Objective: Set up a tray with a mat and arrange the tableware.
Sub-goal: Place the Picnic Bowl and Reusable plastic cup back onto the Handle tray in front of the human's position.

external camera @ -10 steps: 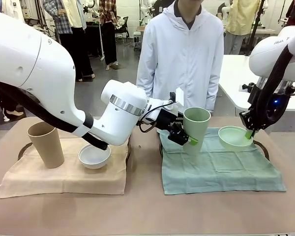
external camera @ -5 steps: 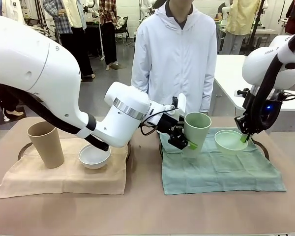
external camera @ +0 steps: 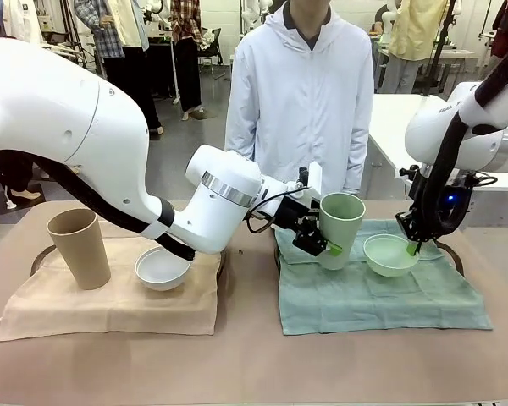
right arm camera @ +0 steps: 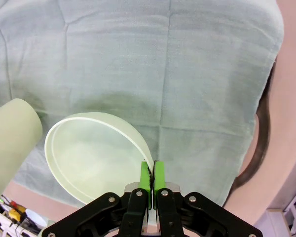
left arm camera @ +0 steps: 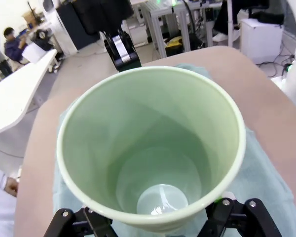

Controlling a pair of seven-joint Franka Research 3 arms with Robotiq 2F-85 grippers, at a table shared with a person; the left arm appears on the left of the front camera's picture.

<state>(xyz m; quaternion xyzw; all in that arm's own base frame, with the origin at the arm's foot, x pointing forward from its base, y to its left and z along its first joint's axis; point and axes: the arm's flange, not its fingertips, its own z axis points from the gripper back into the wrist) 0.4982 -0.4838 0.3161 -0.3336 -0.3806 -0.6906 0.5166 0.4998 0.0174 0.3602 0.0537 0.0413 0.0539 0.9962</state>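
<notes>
Your table (external camera: 254, 355) is covered in tan, with a person in a white hooded jacket (external camera: 300, 93) standing at its far side. On it you have two mats, each over a dark tray rim: a beige mat (external camera: 110, 300) on your left and a pale green mat (external camera: 381, 292) on your right. You have two cups and two bowls. The tan cup (external camera: 79, 247) stands upright on the beige mat, with the white bowl (external camera: 162, 269) just beside it. Your left tool (external camera: 322, 244) grips the pale green cup (external camera: 339, 228) from both sides near its base, jaws spread fairly wide around it; the cup tilts slightly over the far-left part of the green mat. Your right tool (right arm camera: 151, 176) is pinched shut on the rim of the pale green bowl (right arm camera: 93, 155), green pads pressed to the thin wall, holding the bowl tilted over the green mat, beside the cup.
</notes>
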